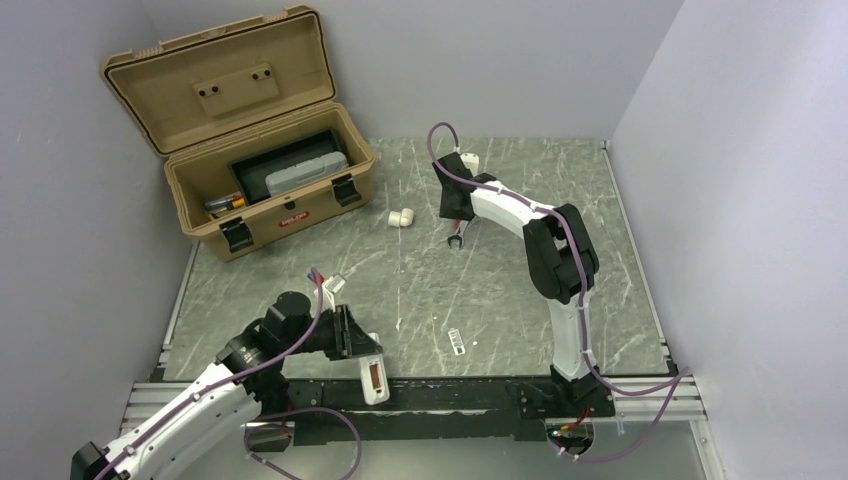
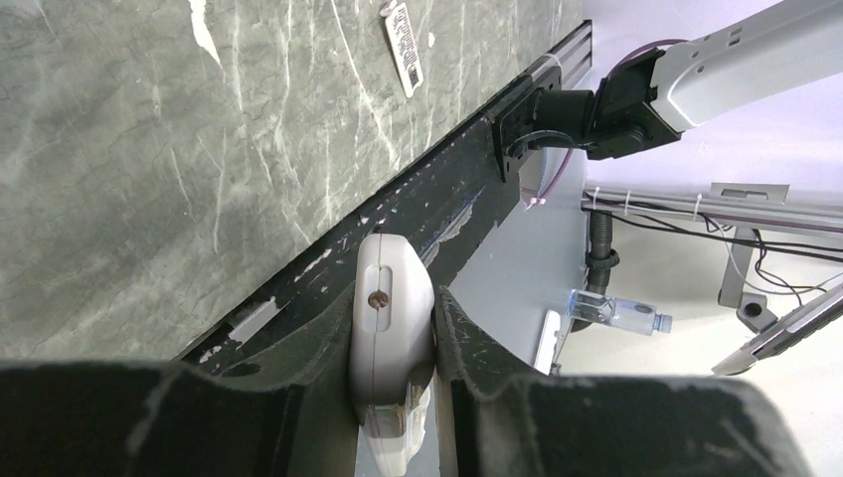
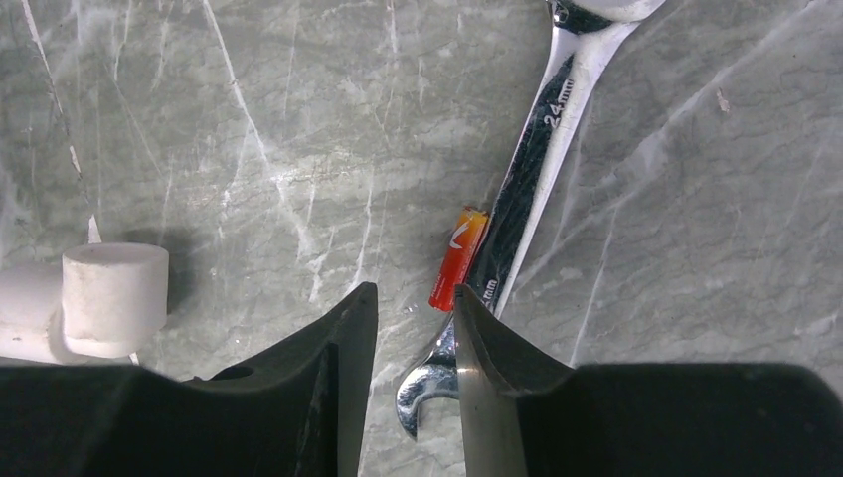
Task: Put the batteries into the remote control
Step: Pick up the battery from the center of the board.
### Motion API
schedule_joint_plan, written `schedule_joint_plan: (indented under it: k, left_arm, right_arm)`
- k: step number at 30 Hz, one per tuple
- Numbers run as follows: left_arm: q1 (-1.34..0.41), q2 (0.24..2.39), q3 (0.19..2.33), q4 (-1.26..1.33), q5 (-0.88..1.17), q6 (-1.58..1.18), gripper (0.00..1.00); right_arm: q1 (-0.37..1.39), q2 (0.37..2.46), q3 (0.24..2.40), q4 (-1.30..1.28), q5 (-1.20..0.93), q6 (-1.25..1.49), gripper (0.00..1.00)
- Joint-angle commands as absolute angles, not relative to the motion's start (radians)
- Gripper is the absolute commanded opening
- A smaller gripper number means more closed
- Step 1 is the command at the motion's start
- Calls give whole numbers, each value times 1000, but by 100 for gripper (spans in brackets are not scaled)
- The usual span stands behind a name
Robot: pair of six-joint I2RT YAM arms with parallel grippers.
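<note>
Down at seven o'clock of the bench point(image 1: 500, 300), the left hand point(image 2: 395, 303) clamps the remote control point(image 1: 373, 378), seemingly a stiff, light bar. Toward one o'clock the right hand point(image 3: 416, 291) hangs empty, fingers slightly parted, over one battery point(image 3: 458, 258) lying against the wrench point(image 3: 542, 149). It looks smooth and likely to roll, so it is best pinched across its middle.

"24mm" along the shank of the silver wrench point(image 3: 557, 109); toolbox badge point(image 1: 292, 212) and table sticker point(image 2: 403, 35) unreadable.
</note>
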State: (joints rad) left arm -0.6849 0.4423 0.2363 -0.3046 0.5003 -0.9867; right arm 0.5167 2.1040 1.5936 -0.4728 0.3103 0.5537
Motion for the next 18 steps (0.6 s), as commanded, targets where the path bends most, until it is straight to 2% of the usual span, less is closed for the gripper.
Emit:
schedule_joint_plan:
  k: [1,18]
  left_arm:
    - [-688,441,280,-310,518,-957,0]
    - [-688,461,293,-315,514,-939,0]
  right_arm:
    - [511,2114,1633,-485,347,569,36]
    - [497,2159,1628,-481,334,566,36]
